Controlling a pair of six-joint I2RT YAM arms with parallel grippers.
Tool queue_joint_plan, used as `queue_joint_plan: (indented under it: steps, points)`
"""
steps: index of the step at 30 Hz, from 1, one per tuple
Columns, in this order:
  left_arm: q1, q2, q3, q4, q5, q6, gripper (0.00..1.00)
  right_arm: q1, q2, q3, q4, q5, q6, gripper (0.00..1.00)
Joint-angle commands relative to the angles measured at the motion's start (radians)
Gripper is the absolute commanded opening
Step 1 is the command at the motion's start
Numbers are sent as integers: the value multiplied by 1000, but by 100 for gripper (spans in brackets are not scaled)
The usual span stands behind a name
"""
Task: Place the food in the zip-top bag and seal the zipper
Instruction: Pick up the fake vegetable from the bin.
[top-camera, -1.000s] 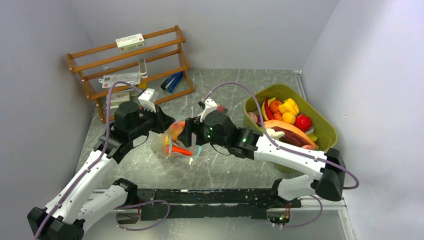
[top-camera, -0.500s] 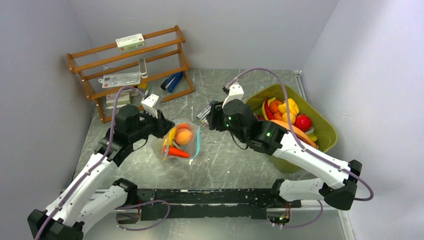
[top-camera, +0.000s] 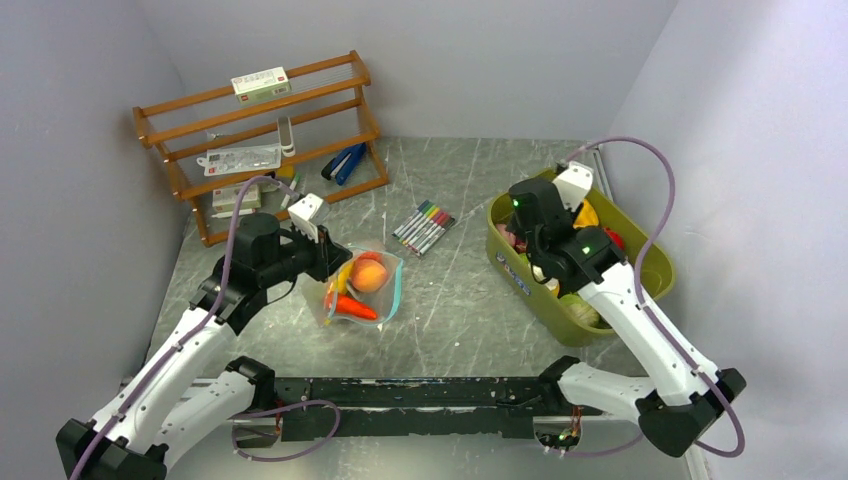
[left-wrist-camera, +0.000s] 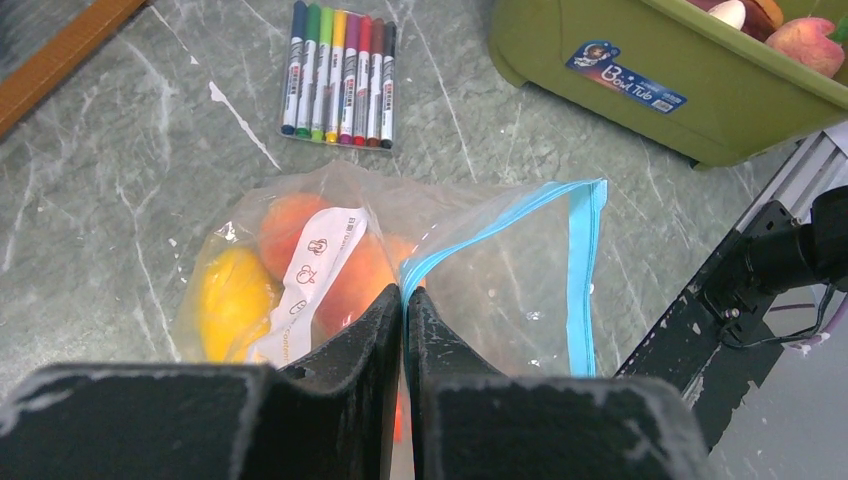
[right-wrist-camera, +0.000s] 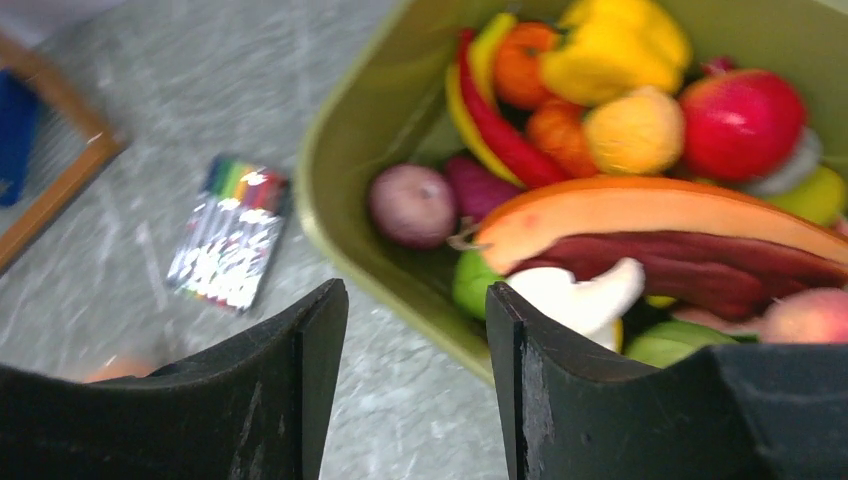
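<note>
Your left claw (left-wrist-camera: 403, 295) was pinched shut on the zip-top bag (left-wrist-camera: 490, 290), right at the teal zipper (left-wrist-camera: 585, 270), which ran away from the fingertips, then bent back toward them. Just beyond the tips, inside the bag on the counter (left-wrist-camera: 120, 180), lay a peach (left-wrist-camera: 290, 225) and a yellow fruit (left-wrist-camera: 235, 300). The film looked thin, slick and floppy, so the firmer zipper strip was probably the only sound place to grip it; a pinch on bare film would likely slide or crumple. Your right claw (right-wrist-camera: 415, 300), well apart from the bag, stood half wide and held nothing, hovering over the near wall of the olive tub (right-wrist-camera: 340, 230), with a white mushroom (right-wrist-camera: 575, 295) just ahead of its right finger and a papaya slice (right-wrist-camera: 640, 215) behind that. These toys looked light, hard and glossy, apt to squirt out; you would do best to close across a narrow waist or stem. Your left fingers hid the bag's near part, a white label (left-wrist-camera: 320, 265) masked the fruit, I could not tell how far the mouth gaped, and the right wrist view was blurred.
</note>
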Motion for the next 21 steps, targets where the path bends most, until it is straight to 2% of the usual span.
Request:
queue_joint_plan:
  steps: [1,9,13,21]
  points:
    - [5,-23,-9,22,32,18,7,-106,28,-20,-156,101,160,54]
    - [5,-34,-8,15,19,18,7,-275,58,-112,-159,86,249,54]
    - [5,-34,-11,17,17,18,7,-371,68,-167,-133,26,259,53]
    - [5,-29,-9,13,16,21,7,-436,58,-224,-102,-33,296,50]
